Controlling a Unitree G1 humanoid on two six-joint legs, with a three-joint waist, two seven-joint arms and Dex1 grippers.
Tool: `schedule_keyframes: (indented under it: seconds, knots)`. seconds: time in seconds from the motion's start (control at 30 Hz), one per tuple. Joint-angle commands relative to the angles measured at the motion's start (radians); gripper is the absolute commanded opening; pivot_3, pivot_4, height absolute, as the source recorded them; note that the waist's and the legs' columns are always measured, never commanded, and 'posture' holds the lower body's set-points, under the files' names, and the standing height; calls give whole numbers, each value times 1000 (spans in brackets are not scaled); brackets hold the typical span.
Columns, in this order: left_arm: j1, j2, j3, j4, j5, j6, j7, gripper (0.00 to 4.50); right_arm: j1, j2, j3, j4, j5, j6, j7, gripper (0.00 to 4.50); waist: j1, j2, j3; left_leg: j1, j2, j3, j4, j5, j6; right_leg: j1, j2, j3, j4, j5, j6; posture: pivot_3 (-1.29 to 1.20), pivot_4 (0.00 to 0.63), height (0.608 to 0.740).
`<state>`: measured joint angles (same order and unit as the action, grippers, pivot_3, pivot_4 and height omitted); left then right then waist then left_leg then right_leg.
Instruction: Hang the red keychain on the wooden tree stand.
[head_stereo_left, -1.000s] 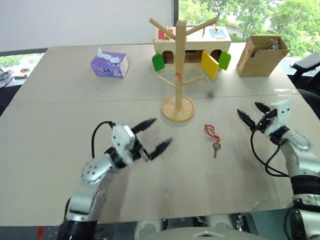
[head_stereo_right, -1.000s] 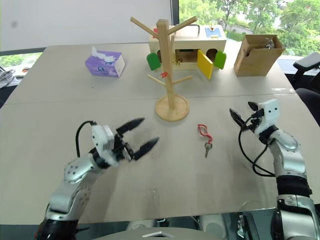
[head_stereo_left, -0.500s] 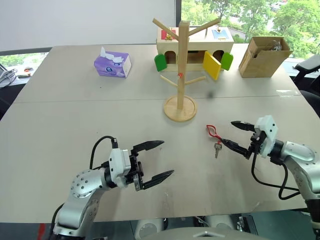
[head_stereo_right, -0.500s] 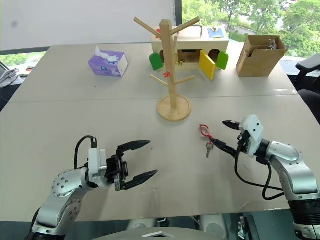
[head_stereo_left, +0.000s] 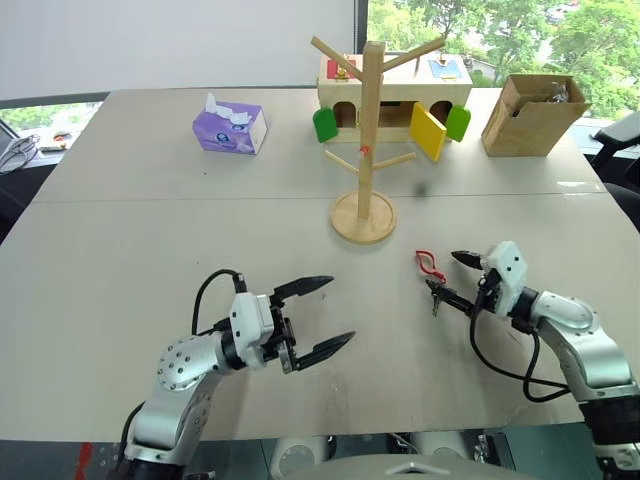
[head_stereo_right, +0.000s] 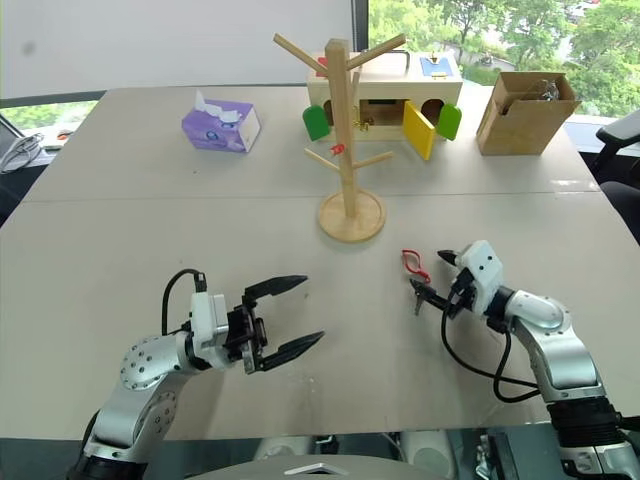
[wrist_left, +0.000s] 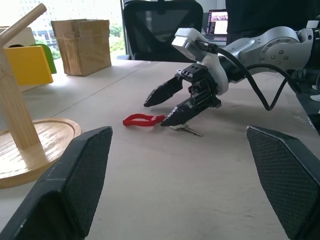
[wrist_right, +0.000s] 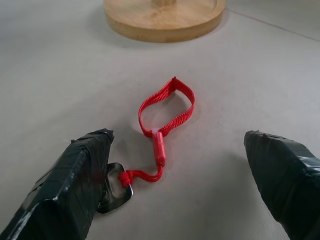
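I see the red keychain (wrist_right: 162, 117) lying flat on the desk (head_stereo_left: 150, 240), just in front of the wooden tree stand (head_stereo_left: 366, 140) and to its right. My right gripper (head_stereo_left: 452, 277) sits low at the keychain with its fingers (wrist_right: 82, 170) spread wide; one fingertip is over the small key (wrist_right: 116, 192), and I can't tell if it touches. My left gripper (head_stereo_left: 322, 314) hovers well apart, fingers spread, holding nothing.

Light: bright daylight from windows behind the table (head_stereo_left: 120, 250)
Shadows: soft and faint
Glare: pale sheen on far tabletop
Focus: head views sharp; near fingers blurred in wrist views
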<state>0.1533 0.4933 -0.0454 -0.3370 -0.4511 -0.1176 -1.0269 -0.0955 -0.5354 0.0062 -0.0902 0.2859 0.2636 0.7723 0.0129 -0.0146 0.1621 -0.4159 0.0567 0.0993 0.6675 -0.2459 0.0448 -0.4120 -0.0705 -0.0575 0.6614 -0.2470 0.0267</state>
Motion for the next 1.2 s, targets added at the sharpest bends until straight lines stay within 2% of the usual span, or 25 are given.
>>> schedule_keyframes:
  seconds: [0.03, 0.13, 0.2, 0.23, 0.3, 0.33, 0.43, 0.47, 0.5, 0.67, 0.87, 1.03, 1.2]
  knots:
    - [-3, -6, 2, -20, 5, -18, 17, 4434, -18, -2, 5, -10, -17, 4, -12, 4500, 0, 0, 0, 0, 0, 0, 0, 0, 0, 0, 0, 0, 0, 0, 0, 0, 150, 740]
    - [-1, -7, 1, -24, 8, -19, 22, 4434, -18, -3, 8, -15, -22, 8, -16, 4500, 0, 0, 0, 0, 0, 0, 0, 0, 0, 0, 0, 0, 0, 0, 0, 0, 150, 740]
    - [-2, -9, 0, -26, 10, -18, 27, 4500, -18, -4, 18, -12, -36, 4, -21, 3975, 0, 0, 0, 0, 0, 0, 0, 0, 0, 0, 0, 0, 0, 0, 0, 0, 150, 740]
    - [-4, -9, 0, -25, 10, -16, 30, 4500, -18, -4, 21, -10, -41, 3, -23, 3642, 0, 0, 0, 0, 0, 0, 0, 0, 0, 0, 0, 0, 0, 0, 0, 0, 150, 740]
    - [-5, -9, 1, -25, 9, -14, 33, 4500, -16, -4, 21, -13, -41, 4, -23, 2607, 0, 0, 0, 0, 0, 0, 0, 0, 0, 0, 0, 0, 0, 0, 0, 0, 150, 740]
    - [-5, -9, 2, -25, 8, -13, 34, 4500, -14, -4, 20, -14, -38, 8, -24, 2310, 1, 0, 0, 0, 0, 0, 0, 0, 0, 0, 0, 0, 0, 0, 0, 0, 150, 740]
    - [-5, -7, 4, -25, 5, -10, 35, 4500, -9, -4, 16, -19, -33, 13, -23, 896, 1, 0, 0, 0, 0, 0, 0, 0, 0, 0, 0, 0, 0, 0, 0, 0, 150, 740]
    - [-3, -6, 6, -26, 3, -9, 35, 4500, -7, -4, 15, -22, -32, 13, -23, 236, 1, 0, 0, 0, 0, 0, 0, 0, 0, 0, 0, 0, 0, 0, 0, 0, 150, 740]
    - [-2, -6, 7, -27, 1, -8, 36, 4500, -5, -6, 13, -25, -29, 14, -21, 29, 1, 0, 0, 0, 0, 0, 0, 0, 0, 0, 0, 0, 0, 0, 0, 0, 150, 740]
    - [-4, -12, 4, -33, -4, 3, 48, 4500, -9, -16, -11, -46, -14, 10, -15, 29, 1, 0, 0, 0, 0, 0, 0, 0, 0, 0, 0, 0, 0, 0, 0, 0, 150, 740]
    - [-47, -19, 21, -62, -15, 74, 121, 4500, -59, -30, -76, -114, -9, -99, -26, 29, 0, 0, 0, 0, 0, 0, 0, 0, 0, 0, 0, 0, 0, 0, 0, 0, 150, 740]
    - [-211, -4, 75, -135, -141, 314, 273, 4500, -199, -60, -70, -204, -42, -80, -52, 29, 0, 0, 0, 0, 0, -1, 1, 0, 0, 0, 0, 0, 1, 0, 1, 0, 150, 740]
    - [-349, 54, 138, -193, -224, 482, 353, 4500, -361, -31, -28, -268, -66, -30, -106, 29, -3, -1, 0, 0, -1, -1, 1, 2, -3, 0, 1, 0, 0, 0, 1, 0, 150, 740]
